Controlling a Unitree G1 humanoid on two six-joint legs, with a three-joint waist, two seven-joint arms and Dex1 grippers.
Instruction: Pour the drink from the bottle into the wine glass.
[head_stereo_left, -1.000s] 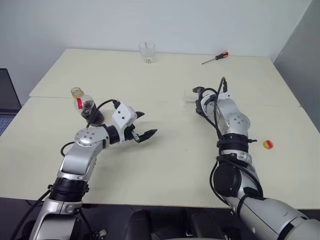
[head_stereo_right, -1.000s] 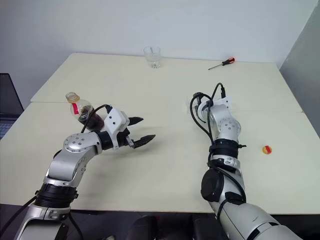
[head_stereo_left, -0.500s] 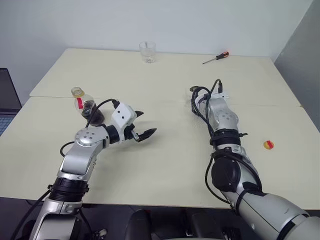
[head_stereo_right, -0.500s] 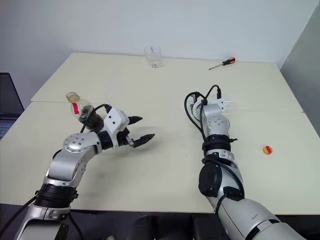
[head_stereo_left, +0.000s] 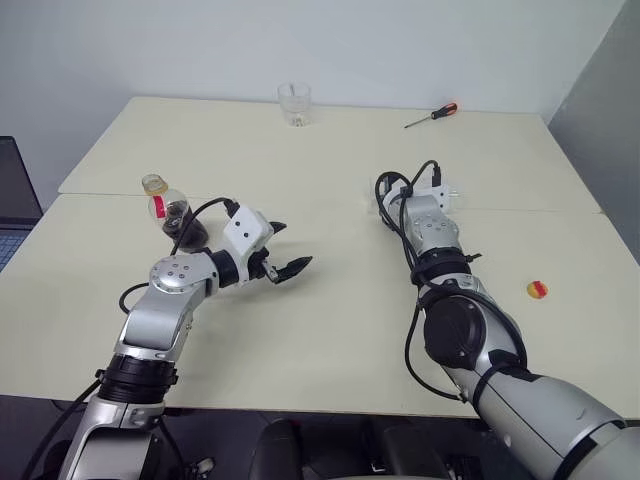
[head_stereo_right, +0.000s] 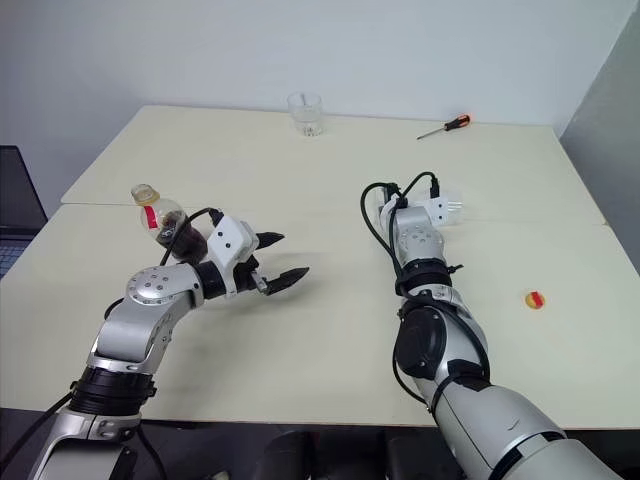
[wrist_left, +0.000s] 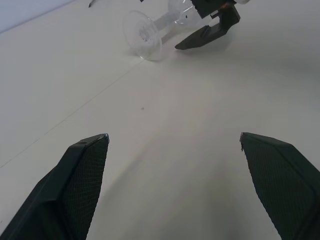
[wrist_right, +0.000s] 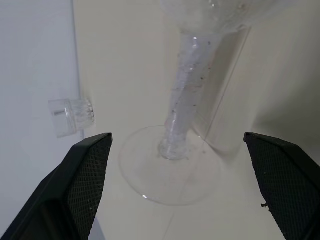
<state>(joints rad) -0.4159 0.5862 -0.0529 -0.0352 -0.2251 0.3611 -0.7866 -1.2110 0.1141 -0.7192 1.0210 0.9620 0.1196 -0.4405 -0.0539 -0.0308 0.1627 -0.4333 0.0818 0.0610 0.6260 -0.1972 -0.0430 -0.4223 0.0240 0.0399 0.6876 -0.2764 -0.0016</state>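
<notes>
A cream table (head_stereo_left: 330, 330) holds the bottle (head_stereo_left: 175, 214) at left behind the wide-open, empty left gripper (head_stereo_left: 283, 250), while at centre the right gripper (wrist_right: 180, 165), wide open, straddles the stem of the glass (wrist_right: 185, 85) lying on its side.

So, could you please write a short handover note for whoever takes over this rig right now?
Left gripper: open, empty, above the table, apart from the bottle.
Right gripper: open, fingers either side of the wine glass stem, not gripping.
Bottle stands upright, the drink inside. Wine glass lies on its side.
Done: nothing poured.
Left: stand the glass up, grasp the bottle, pour.
</notes>
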